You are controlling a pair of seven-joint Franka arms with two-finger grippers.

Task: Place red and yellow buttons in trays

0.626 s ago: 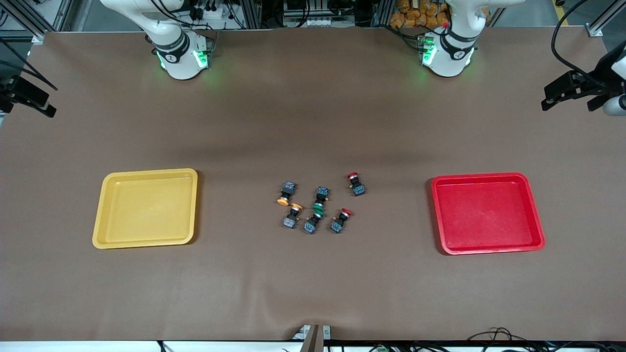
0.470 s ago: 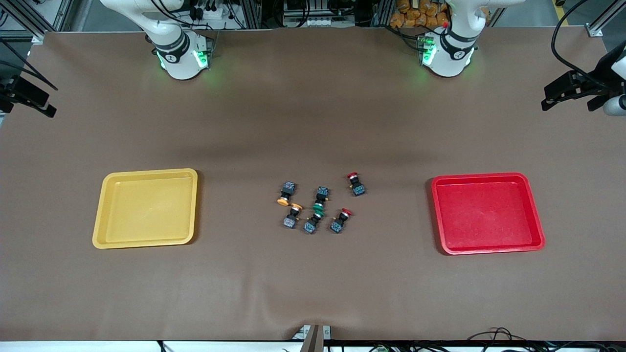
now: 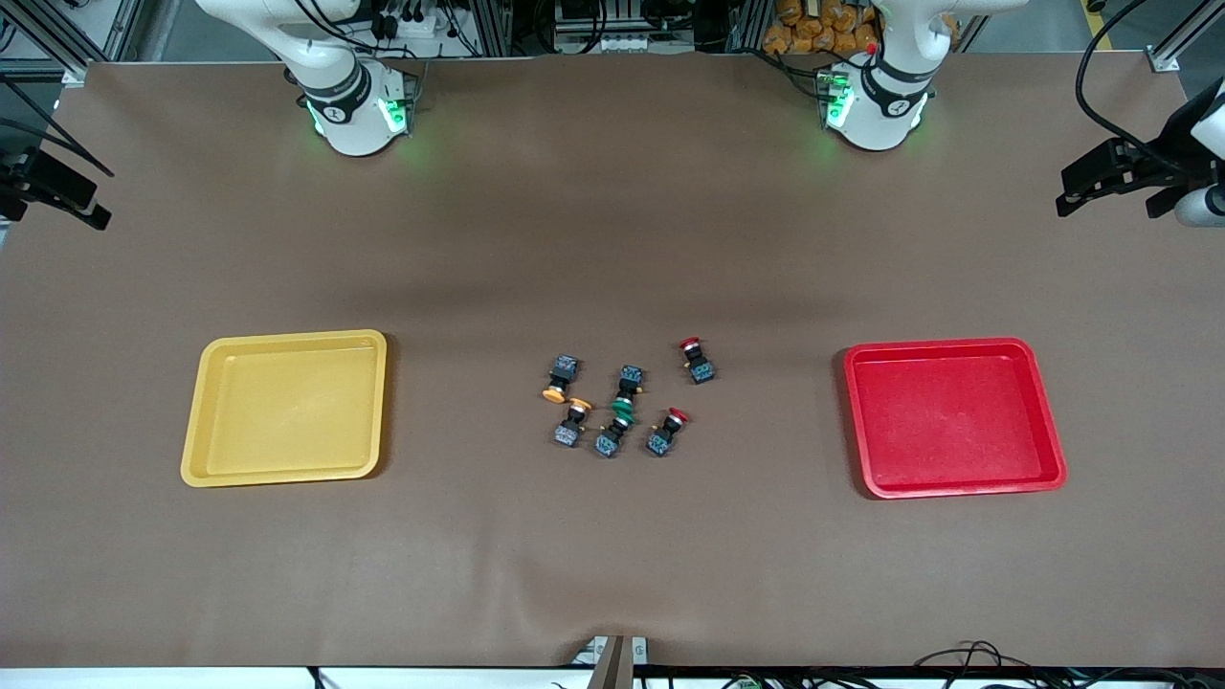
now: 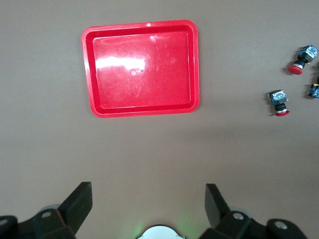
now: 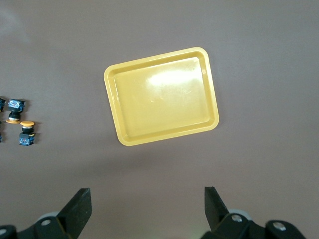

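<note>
Two red-capped buttons and two yellow-capped buttons lie in a cluster at the table's middle. The empty yellow tray is toward the right arm's end, the empty red tray toward the left arm's end. My left gripper is open and empty, high over bare table near its base; its view shows the red tray and both red buttons. My right gripper is open and empty, likewise high; its view shows the yellow tray and both yellow buttons. Both grippers show in the front view.
Two green-capped switches lie among the red and yellow ones. The arm bases stand at the edge farthest from the front camera. My black grippers jut in at both table ends.
</note>
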